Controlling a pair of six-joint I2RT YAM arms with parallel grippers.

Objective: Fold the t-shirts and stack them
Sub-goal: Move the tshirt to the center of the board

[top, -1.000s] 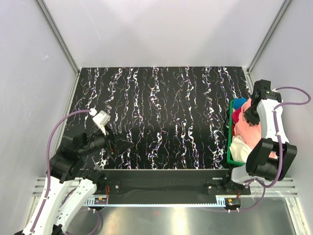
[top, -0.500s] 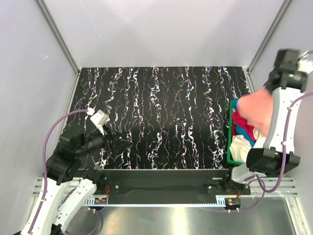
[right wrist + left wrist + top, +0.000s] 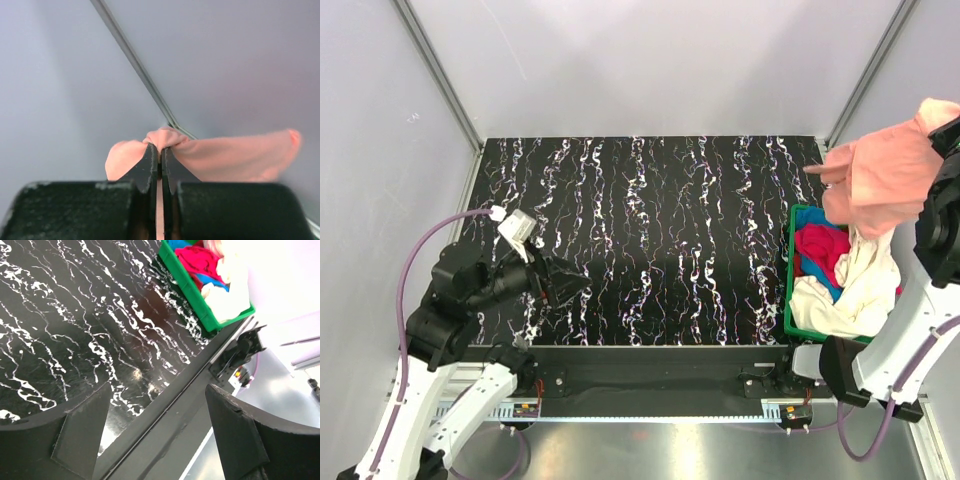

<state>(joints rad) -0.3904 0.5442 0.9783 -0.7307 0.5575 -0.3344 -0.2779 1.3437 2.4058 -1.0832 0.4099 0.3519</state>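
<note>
right arm holds salmon-pink t-shirt up over the basket; left arm open, holding nothing.
right gripper (image 3: pixel 160 150) fingers pinched tight on a fold of the salmon-pink t-shirt (image 3: pixel 880 180), which hangs in the air above the far end of the green basket (image 3: pixel 788 300) at the right edge of the black marbled table (image 3: pixel 650 220). cream-white t-shirt (image 3: pixel 855 290) heaped at the basket's near end, magenta t-shirt (image 3: pixel 818 248) and blue t-shirt (image 3: pixel 828 282) beside it. left gripper (image 3: pixel 565 283) hovers over the table's near-left, jaws wide apart.

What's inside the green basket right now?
Basket holds a cream-white shirt, a magenta shirt and blue cloth. The hanging pink shirt hides its far end; lower layers are covered.
</note>
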